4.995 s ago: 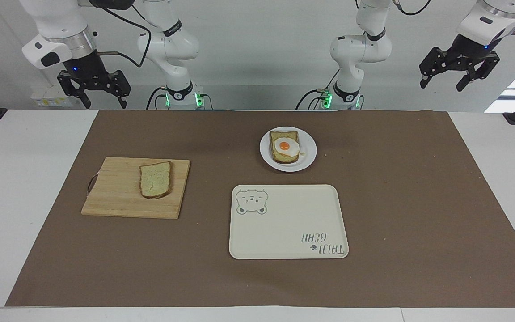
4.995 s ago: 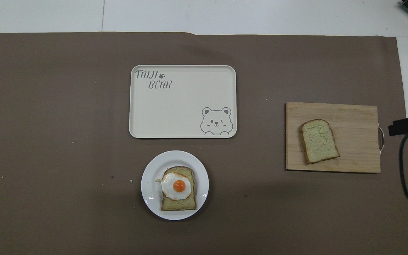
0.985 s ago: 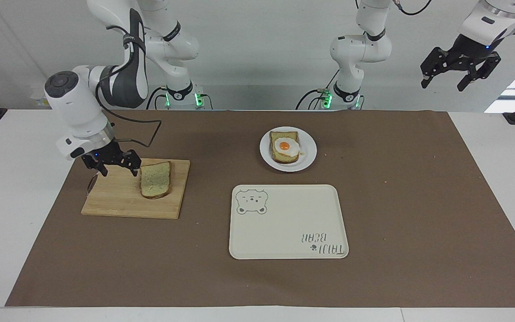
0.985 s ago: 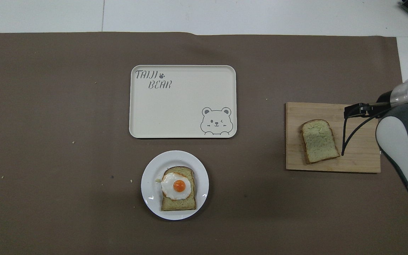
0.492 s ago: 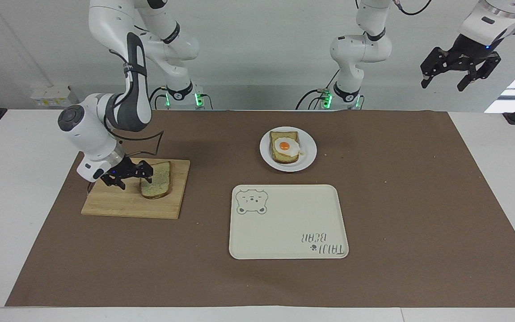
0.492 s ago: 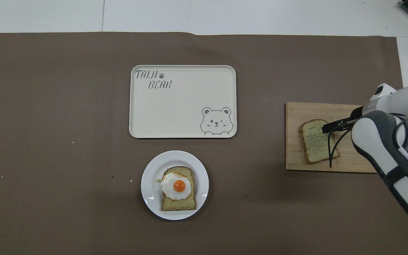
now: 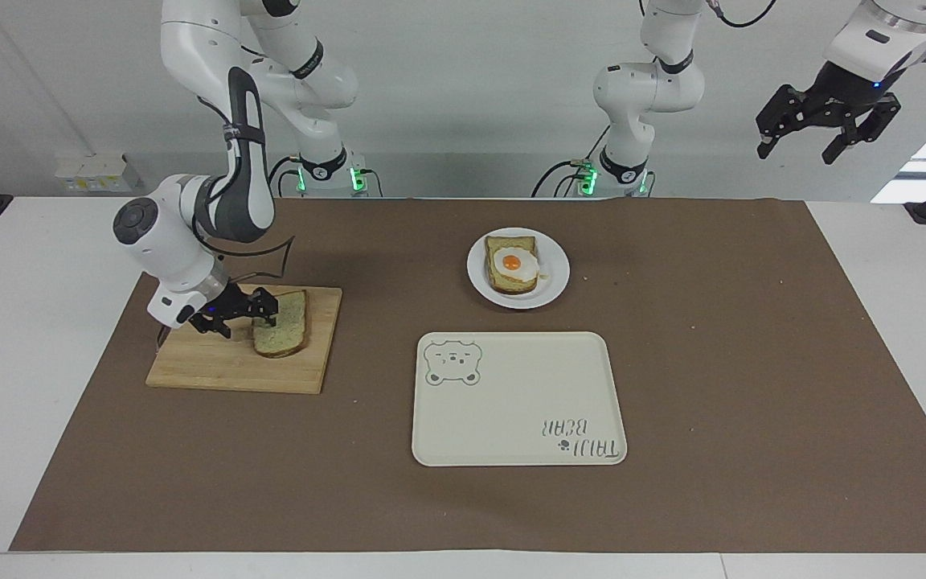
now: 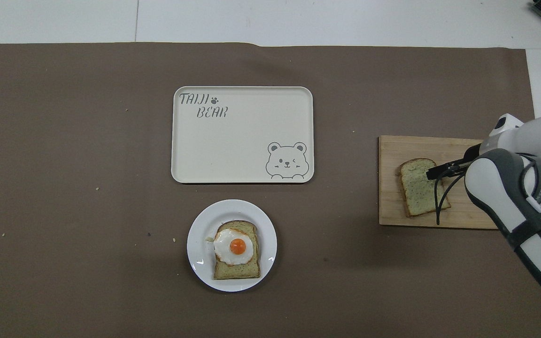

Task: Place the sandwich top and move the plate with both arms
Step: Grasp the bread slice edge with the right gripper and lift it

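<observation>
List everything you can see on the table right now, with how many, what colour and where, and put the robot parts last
sandwich top: one, pale with brown crust, on the cutting board.
cutting board: one, light wood, toward the right arm's end.
plate: one, white, mid-table, near the robots.
egg toast: one, bread with fried egg, on the plate.
tray: one, cream with bear drawing, farther from the robots than the plate.
mat: one, brown, covering the table.
right gripper: black, at the sandwich top's edge.
left gripper: black, open, raised, waiting.
</observation>
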Controlling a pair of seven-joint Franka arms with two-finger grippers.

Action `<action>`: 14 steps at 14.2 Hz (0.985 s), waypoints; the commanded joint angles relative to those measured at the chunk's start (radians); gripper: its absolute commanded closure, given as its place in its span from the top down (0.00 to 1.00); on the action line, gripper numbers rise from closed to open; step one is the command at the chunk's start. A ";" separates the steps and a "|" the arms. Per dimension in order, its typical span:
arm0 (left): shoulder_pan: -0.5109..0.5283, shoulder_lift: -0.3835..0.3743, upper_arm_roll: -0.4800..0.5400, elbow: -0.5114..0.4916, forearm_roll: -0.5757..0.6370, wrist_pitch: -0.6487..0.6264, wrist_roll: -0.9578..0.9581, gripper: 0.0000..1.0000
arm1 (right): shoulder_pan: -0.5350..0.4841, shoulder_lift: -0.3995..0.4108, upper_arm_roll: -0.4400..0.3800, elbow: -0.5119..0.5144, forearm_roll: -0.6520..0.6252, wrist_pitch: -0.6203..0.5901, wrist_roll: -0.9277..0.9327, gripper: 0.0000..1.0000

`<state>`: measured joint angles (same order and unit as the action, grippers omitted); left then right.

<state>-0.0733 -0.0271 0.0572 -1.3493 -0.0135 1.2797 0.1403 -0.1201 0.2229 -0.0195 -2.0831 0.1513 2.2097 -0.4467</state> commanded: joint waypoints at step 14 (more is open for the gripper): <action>0.000 -0.028 0.001 -0.030 0.009 -0.002 -0.007 1.00 | -0.010 0.001 0.009 0.029 0.039 -0.024 0.003 0.00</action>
<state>-0.0733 -0.0272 0.0572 -1.3494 -0.0135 1.2797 0.1403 -0.1201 0.2193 -0.0158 -2.0858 0.1724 2.2058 -0.4459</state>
